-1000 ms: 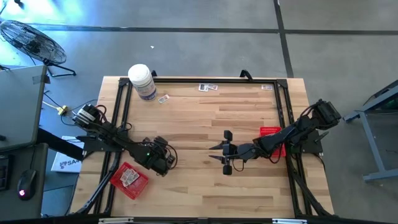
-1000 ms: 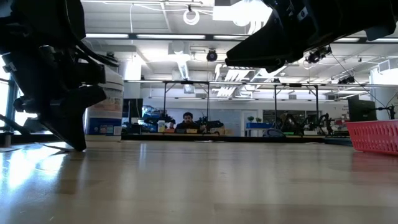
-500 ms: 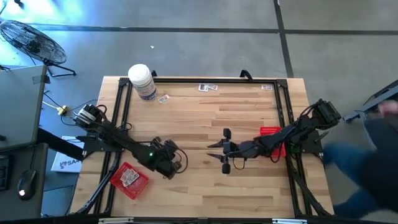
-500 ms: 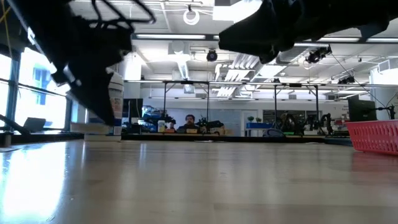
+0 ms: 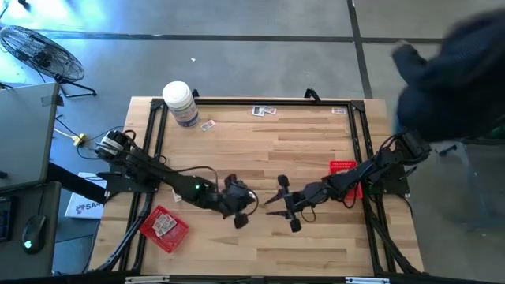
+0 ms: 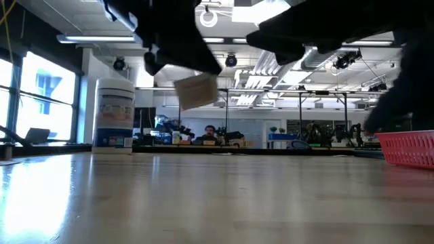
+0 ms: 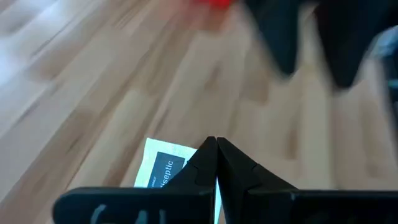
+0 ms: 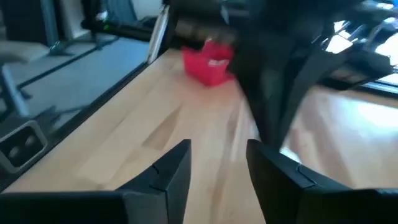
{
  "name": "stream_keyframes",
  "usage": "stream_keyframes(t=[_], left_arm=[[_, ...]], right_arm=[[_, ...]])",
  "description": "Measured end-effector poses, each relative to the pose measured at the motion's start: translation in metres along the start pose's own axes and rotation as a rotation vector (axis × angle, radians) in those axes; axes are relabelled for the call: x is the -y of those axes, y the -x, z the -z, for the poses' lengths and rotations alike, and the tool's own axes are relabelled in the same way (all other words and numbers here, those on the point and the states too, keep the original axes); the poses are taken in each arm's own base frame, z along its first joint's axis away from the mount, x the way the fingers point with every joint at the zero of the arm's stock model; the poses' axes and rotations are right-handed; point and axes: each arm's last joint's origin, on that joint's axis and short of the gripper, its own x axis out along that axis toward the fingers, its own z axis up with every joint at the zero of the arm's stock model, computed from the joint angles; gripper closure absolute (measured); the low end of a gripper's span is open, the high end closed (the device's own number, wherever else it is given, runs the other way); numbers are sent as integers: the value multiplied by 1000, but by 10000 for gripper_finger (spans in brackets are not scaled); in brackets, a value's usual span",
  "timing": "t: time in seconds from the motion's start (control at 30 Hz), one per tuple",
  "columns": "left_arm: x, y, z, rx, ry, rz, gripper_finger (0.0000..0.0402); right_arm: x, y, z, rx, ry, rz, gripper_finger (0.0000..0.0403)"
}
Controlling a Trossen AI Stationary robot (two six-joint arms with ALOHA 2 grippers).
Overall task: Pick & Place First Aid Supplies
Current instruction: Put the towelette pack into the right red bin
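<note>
**Left arm swings to worktop centre with a packet; person arrives at right edge**

Since a second ago the left pincer (image 5: pixel 239 207) went from beside the near-left red tray (image 5: pixel 164 228) to mid-worktop, now close to the right pincer (image 5: pixel 287 208), the two not touching. A blurred dark-clothed person (image 5: pixel 454 59) has come in at the right edge. The right arm barely shifted.

Left pincer: fingers pressed together, clamped on one white packet (image 7: pixel 163 171) with dark print, held clear above the wood in the low view (image 6: pixel 196 90). Right pincer: fingers (image 8: pixel 171 169) apart, nothing between them, hovering over bare boards.

Other packets: a few in the near-left tray (image 5: pixel 163 226), two at the far edge (image 5: pixel 263 110), one near the jar (image 5: pixel 207 125), one at the far-right corner (image 5: pixel 339 110).

Surface: light wood-plank worktop (image 5: pixel 260 150) with a black frame along its edges. White jar (image 5: pixel 180 103) stands upright at the far-left corner. Second red tray (image 5: pixel 342 168) sits on the right side, partly under the right arm.

Room: grey concrete floor, a fan (image 5: pixel 41 53) at far left, a laptop and mouse (image 5: pixel 29 239) on a side desk. Low view shows ceiling strip lights, windows at left, benches, and a seated person (image 6: pixel 209 132) far behind.
</note>
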Motion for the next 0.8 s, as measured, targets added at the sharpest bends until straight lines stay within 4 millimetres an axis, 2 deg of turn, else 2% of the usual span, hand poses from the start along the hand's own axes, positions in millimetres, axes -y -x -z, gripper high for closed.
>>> stream_keyframes(t=[0.17,0.3,0.47,0.8], left_arm=[[-1,-4,4,96,-32,108,401],[0,-4,7,123,-41,205,401],[1,-3,10,107,-64,289,401],[5,-2,3,183,-55,315,401]], right_arm=[[-8,-9,16,-49,5,-18,225],[-8,-13,18,-12,3,-17,208],[-5,-14,16,21,55,38,207],[-5,-14,17,10,78,43,213]])
